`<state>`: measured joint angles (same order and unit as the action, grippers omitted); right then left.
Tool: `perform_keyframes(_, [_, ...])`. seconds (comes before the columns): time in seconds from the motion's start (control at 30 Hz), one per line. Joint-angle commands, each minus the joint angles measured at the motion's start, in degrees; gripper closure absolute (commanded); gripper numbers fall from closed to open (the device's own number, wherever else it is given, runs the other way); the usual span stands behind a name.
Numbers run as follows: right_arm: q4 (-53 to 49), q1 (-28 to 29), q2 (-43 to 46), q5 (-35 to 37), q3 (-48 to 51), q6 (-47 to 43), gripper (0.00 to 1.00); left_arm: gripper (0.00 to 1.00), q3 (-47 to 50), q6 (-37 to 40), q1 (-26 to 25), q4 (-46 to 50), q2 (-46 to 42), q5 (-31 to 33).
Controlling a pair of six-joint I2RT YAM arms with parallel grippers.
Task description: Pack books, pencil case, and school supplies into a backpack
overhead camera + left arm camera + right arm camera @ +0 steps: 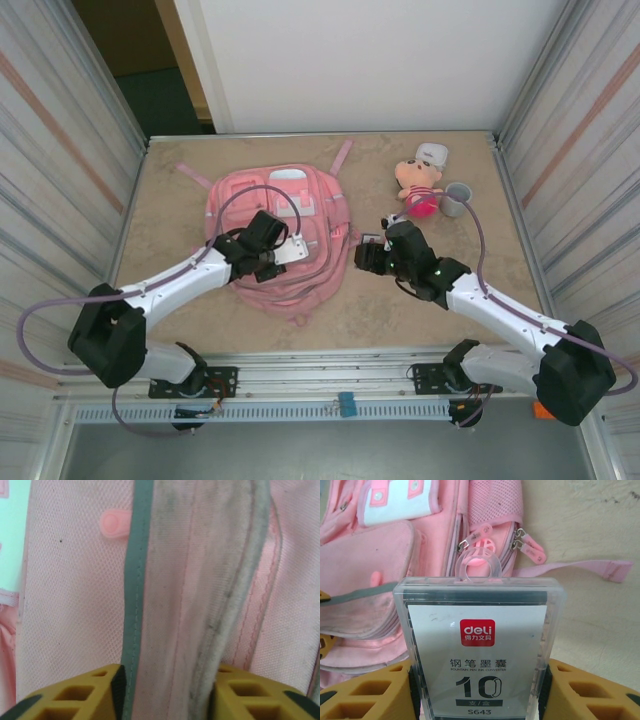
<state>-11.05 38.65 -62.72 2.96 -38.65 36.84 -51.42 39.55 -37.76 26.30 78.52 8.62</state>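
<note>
The pink backpack (262,195) lies flat on the table, left of centre. My left gripper (283,255) rests on its front; in the left wrist view its yellow fingers (100,692) press both edges of a pale flap (190,605) with teal trim, closing on it. My right gripper (365,255) hovers just right of the backpack, shut on the school supplies, a clear plastic box (477,650) with a white card and a red logo. Beyond the box are the backpack's zipper pulls (480,537). The books and pencil case are out of view.
A pink plush doll (420,185), a grey cup (457,200) and a small white container (432,155) stand at the back right. A pink strap (580,570) trails over the tan tabletop (480,260). Ribbed metal walls (60,150) close in both sides.
</note>
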Motion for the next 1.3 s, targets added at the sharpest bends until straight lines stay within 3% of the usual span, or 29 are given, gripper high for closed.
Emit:
perform_keyframes(0.0, [-1.5,0.6,-0.2,2.3,-1.6,-1.3,0.46,0.72,-0.8,-1.7,1.9,-4.8,-3.0,1.9])
perform_keyframes(0.07, [-0.7,0.9,0.0,2.4,-1.3,-1.4,0.46,0.85,-0.4,-3.2,2.3,-5.9,-4.3,3.1])
perform_keyframes(0.2, [0.6,1.4,0.5,2.4,-0.7,-1.5,0.46,0.85,-0.3,-4.4,2.6,-5.8,-6.2,1.3])
perform_keyframes(0.3, [1.3,1.7,1.1,2.6,-0.3,-1.7,0.46,1.00,0.4,-7.0,2.9,-7.9,-6.1,2.4])
perform_keyframes(0.37, [2.1,2.1,1.8,2.9,0.2,-2.2,0.47,1.00,-0.6,-10.6,3.4,-7.5,-5.7,1.7])
perform_keyframes(0.5, [4.1,2.8,4.3,3.6,2.0,-2.9,0.48,1.00,-3.7,-17.3,3.6,-2.4,-5.6,-5.3])
perform_keyframes(0.73, [4.5,2.8,8.7,5.2,4.4,-3.0,0.47,1.00,-2.8,-28.4,3.4,-2.5,-9.6,-17.1])
perform_keyframes(0.97, [3.9,2.8,7.1,4.1,3.7,-3.5,0.47,1.00,-3.5,-39.2,2.3,0.8,-13.6,-16.8])
perform_keyframes(1.27, [8.3,4.6,5.0,2.5,3.3,-4.7,0.47,1.00,-3.3,-46.2,0.4,2.3,-15.1,-24.3])
